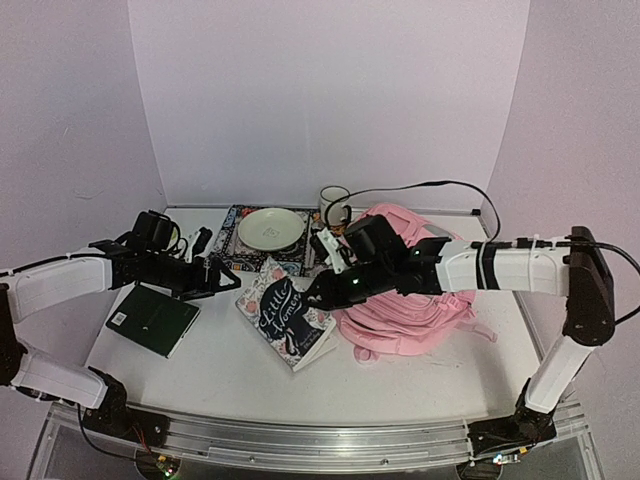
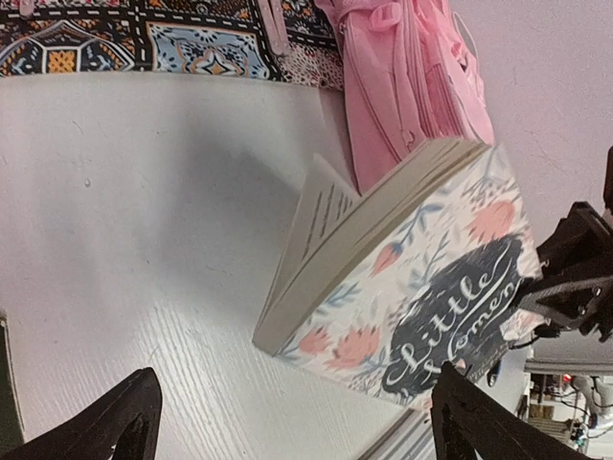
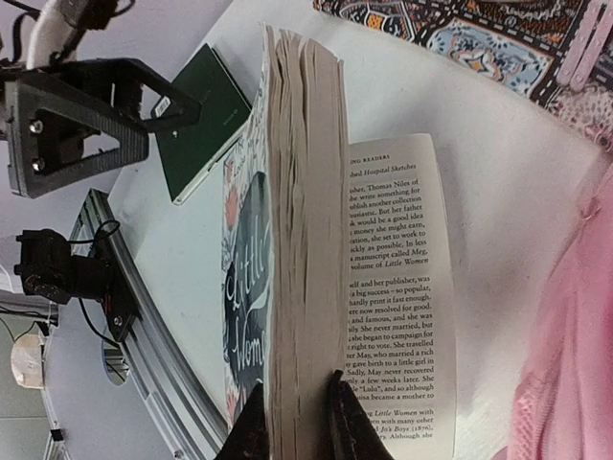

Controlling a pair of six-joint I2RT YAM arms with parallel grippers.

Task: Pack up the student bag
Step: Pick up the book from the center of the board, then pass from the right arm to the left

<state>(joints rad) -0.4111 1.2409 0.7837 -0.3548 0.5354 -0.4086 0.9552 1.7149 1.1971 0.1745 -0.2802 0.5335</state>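
The pink student bag (image 1: pixel 410 290) lies at the right of the table, also in the left wrist view (image 2: pixel 402 77) and at the right edge of the right wrist view (image 3: pixel 575 335). A floral "Little Women" paperback (image 1: pixel 287 312) lies just left of it. My right gripper (image 3: pixel 292 417) is shut on the book's page block (image 3: pixel 302 240), front cover side lifted, the back cover flap lying flat. My left gripper (image 1: pixel 222 280) is open and empty, just left of the book (image 2: pixel 412 287); its fingertips (image 2: pixel 115 417) hover above the table.
A green notebook (image 1: pixel 152 318) lies at the left under my left arm. A patterned mat (image 1: pixel 255 245) at the back holds a pale plate (image 1: pixel 272 228). A white mug (image 1: pixel 334 205) stands behind the bag. A black cable arches above my right arm, attached to it.
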